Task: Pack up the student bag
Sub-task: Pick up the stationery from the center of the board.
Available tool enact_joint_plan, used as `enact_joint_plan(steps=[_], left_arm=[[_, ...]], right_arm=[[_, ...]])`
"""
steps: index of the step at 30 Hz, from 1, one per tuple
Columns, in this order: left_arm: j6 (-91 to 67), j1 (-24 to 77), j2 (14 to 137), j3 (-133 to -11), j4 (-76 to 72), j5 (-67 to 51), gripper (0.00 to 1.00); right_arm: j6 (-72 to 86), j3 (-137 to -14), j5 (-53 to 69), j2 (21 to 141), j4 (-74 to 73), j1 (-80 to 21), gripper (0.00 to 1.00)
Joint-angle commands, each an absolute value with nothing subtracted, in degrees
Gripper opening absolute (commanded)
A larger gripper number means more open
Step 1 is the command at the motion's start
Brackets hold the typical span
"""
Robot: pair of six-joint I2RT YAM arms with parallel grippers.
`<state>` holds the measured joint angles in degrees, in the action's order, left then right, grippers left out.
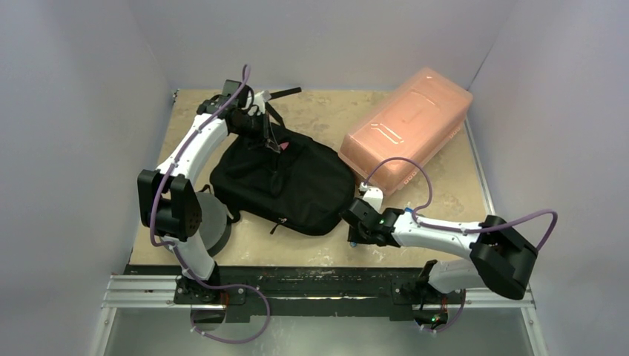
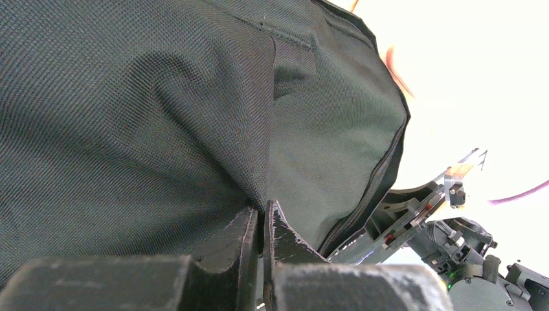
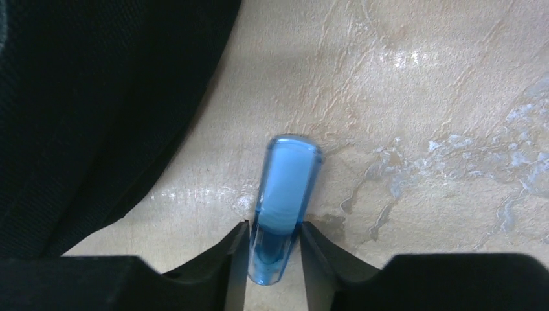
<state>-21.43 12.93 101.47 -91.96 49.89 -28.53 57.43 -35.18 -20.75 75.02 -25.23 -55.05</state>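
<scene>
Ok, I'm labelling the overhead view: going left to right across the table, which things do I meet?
Grey round pad → student bag → pink plastic box.

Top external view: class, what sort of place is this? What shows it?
Probably a robot test cell: a left arm and right arm bolted to a rail, plain white walls boxing in the table, a student bag.

Twin white-and-black arms, nothing fancy

Left arm (image 1: 194, 144) and right arm (image 1: 438, 231) both have glossy white links, chunky black joint housings and purple cables (image 1: 400, 159) looping off them. The matte black fingers (image 2: 232, 247) are scuffed grey along the edges.
</scene>
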Motion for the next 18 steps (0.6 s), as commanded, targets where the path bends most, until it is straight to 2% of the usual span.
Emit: enact_joint_plan(steps=[1,5,10,15,18], left_arm=[[-21.71,14.33,100.11,-94.25,48.31,-33.03,0.00],[-21.66,14.33,100.40,-94.53,48.53,-32.96,0.00],[-21.74,14.33,100.00,-94.27,48.19,-32.84,0.00],[-21.79,14.37,100.14,-94.62,48.33,-33.73,0.00],[-21.47,14.58,98.74,-93.60,47.04,-33.35,0.00]], right_arm=[[59.69,-34.87,-25.05,74.10,-25.98,-55.96,0.32],[60.02,-35.15,-27.08,70.43,-28.80,-56.16,0.20],[57.90,-34.30,-29.11,61.47,-31.69,-56.25,0.10],[45.82,-34.59,-25.39,51.61,-24.18,-56.25,0.09],[38.15,-36.96,-23.36,52.16,-15.20,-56.08,0.09]])
